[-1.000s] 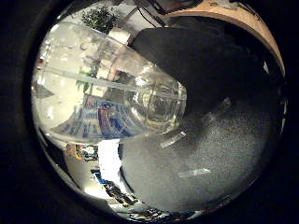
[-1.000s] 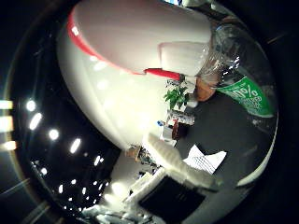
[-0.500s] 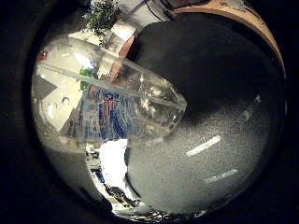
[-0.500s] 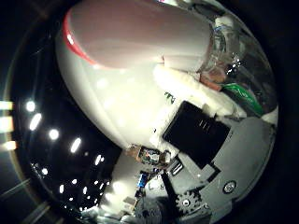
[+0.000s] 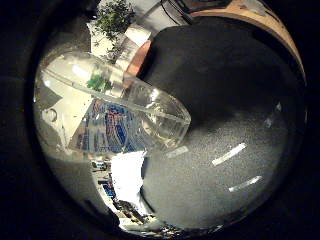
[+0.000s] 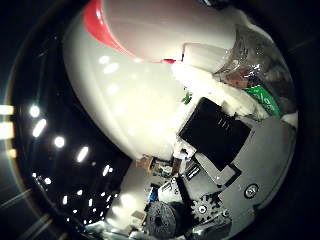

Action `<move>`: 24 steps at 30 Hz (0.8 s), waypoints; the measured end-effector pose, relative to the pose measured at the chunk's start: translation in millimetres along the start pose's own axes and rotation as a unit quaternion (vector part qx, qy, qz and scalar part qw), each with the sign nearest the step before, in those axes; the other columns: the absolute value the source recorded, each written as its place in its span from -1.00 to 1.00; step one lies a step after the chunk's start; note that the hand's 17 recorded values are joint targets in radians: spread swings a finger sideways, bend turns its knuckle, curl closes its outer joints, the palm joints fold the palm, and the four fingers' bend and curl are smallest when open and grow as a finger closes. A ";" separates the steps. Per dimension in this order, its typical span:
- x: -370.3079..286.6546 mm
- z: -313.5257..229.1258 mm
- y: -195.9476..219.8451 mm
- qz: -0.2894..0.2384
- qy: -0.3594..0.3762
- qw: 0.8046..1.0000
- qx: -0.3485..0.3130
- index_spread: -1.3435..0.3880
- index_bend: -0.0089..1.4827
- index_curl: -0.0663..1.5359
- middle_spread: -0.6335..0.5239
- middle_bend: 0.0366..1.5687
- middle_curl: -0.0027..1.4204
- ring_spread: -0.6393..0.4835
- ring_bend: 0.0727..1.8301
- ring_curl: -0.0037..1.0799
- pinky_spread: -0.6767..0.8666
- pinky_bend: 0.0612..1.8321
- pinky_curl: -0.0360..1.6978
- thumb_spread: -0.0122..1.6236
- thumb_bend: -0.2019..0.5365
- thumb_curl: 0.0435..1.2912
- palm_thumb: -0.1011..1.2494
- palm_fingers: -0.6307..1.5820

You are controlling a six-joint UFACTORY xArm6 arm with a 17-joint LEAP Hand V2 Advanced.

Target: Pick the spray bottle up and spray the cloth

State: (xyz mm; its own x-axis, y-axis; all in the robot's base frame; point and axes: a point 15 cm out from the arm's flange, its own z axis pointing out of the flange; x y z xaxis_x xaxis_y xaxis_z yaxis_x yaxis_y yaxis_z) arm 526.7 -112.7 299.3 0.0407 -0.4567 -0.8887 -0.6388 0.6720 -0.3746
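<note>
Spray bottle: the clear body [image 5: 125, 117] fills much of the little finger side view, right up against the palm, tilted, with a blue and red label showing through it.
Spray head: white with a red band [image 6: 145, 60], huge in the thumb side view, pressed close to the palm.
Bottle neck: clear plastic [image 6: 250, 55] beside the white head, a strip of green label just under it.
Hand: black and white parts with a small gear [image 6: 220, 165] reach across from the edge of the thumb side view.
Fingers: one white finger [image 6: 210, 87] lies curled against the spray head, just below its red band, so the fingers are clamped on the spray bottle.
Worktop: dark grey speckled surface [image 5: 225, 185] beyond the bottle's base, with pale streaks of light on it.
Surroundings: a potted plant [image 5: 115, 17] well apart from the bottle, past the worktop edge.
Cloth: can't tell where it is.
</note>
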 end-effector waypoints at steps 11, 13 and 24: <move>-43.8 -43.7 -11.9 -0.075 0.035 0.997 -0.003 0.23 0.54 -0.08 -0.25 0.64 0.11 -0.26 0.51 0.22 -0.50 0.47 -0.29 -0.18 -0.50 0.42 0.67 0.64; -52.8 -54.2 -9.3 -0.089 0.050 0.995 -0.013 0.23 0.55 -0.08 -0.25 0.65 0.10 -0.27 0.51 0.23 -0.50 0.47 -0.28 -0.22 -0.50 0.45 0.67 0.65; -125.0 -99.6 39.5 -0.128 0.092 0.979 -0.131 0.23 0.57 -0.09 -0.24 0.67 0.08 -0.27 0.51 0.24 -0.51 0.45 -0.25 -0.33 -0.50 0.54 0.65 0.64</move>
State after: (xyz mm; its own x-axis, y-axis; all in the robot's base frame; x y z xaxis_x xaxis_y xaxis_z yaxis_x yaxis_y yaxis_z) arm 419.9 -87.1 421.9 0.1024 -0.7041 -0.7027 -0.8013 0.3602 -0.4776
